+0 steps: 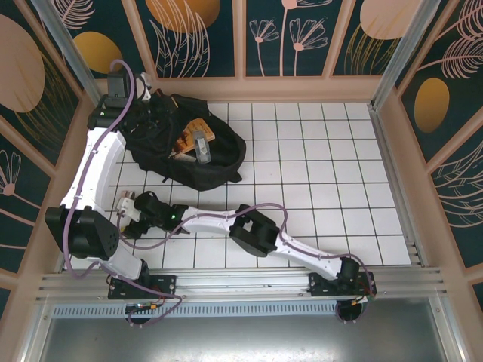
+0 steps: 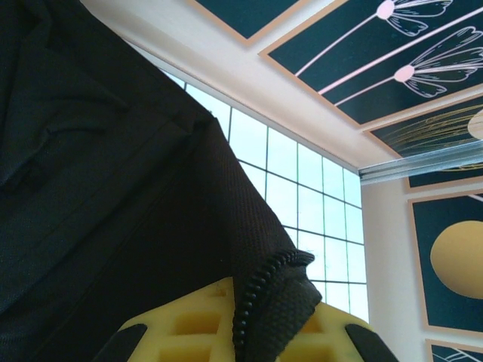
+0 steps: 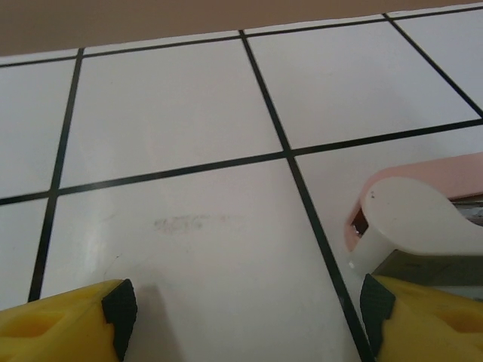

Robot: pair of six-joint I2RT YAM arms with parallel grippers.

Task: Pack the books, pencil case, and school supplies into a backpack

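The black backpack (image 1: 215,162) lies open at the back left of the table. Inside it are the orange-brown book (image 1: 190,134) and a grey oblong item (image 1: 201,148) that looks like the pencil case. My left gripper (image 1: 149,102) is at the bag's upper left edge. It is shut on a fold of backpack fabric with a zipper edge (image 2: 275,302), pinched between the yellow fingers (image 2: 189,324). My right gripper (image 3: 245,305) hangs open just above the tiles at the table's left side (image 1: 127,215). A pink and white school supply (image 3: 423,215) lies by its right fingertip (image 3: 377,302).
The left wall of the enclosure (image 1: 45,151) runs close to both grippers. White tiles (image 1: 324,166) stretch to the right of the backpack. The right arm's forearm (image 1: 256,230) lies across the front of the table.
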